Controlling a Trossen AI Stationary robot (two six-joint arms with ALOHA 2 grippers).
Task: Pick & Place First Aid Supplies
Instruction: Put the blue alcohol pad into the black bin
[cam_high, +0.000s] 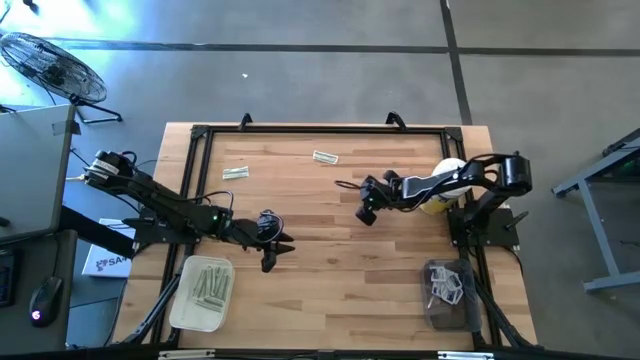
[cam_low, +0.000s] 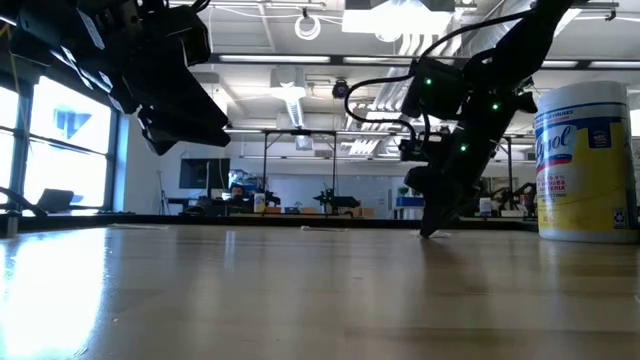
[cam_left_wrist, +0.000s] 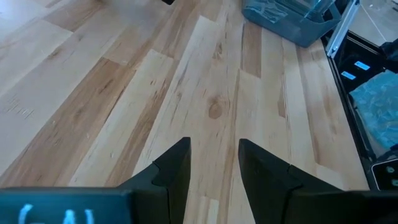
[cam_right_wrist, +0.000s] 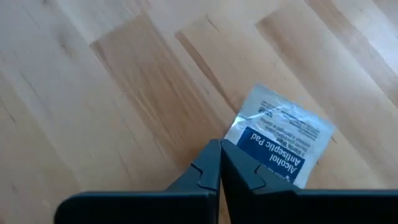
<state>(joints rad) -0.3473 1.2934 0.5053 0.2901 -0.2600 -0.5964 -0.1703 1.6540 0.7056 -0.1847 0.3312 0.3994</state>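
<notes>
A white square packet (cam_right_wrist: 283, 127) with a blue label lies flat on the wooden table. My right gripper (cam_right_wrist: 221, 149) stands right of the table's middle (cam_high: 365, 213), slanting down, shut at the packet's edge with its tips on the tabletop (cam_low: 432, 230). My left gripper (cam_high: 278, 248) hangs open above bare wood at the near left, nothing between its fingers (cam_left_wrist: 214, 146). Two pale strips (cam_high: 235, 172) (cam_high: 325, 157) lie flat near the far edge. My right gripper is shut at the packet's edge beside the blue label (cam_right_wrist: 239, 138), coming slanting from above. The fingers (cam_right_wrist: 249, 171) cover the place of contact, so how much of the edge lies between them does not show. The packet rests flat on the table.
A clear tray (cam_high: 190, 310) holding several strips stands at the near left. A dark tray (cam_high: 440, 312) with white packets stands at the near right. The yellow bottle (cam_high: 438, 205) stands close behind my right arm. Black rails frame the table (cam_high: 300, 128).
</notes>
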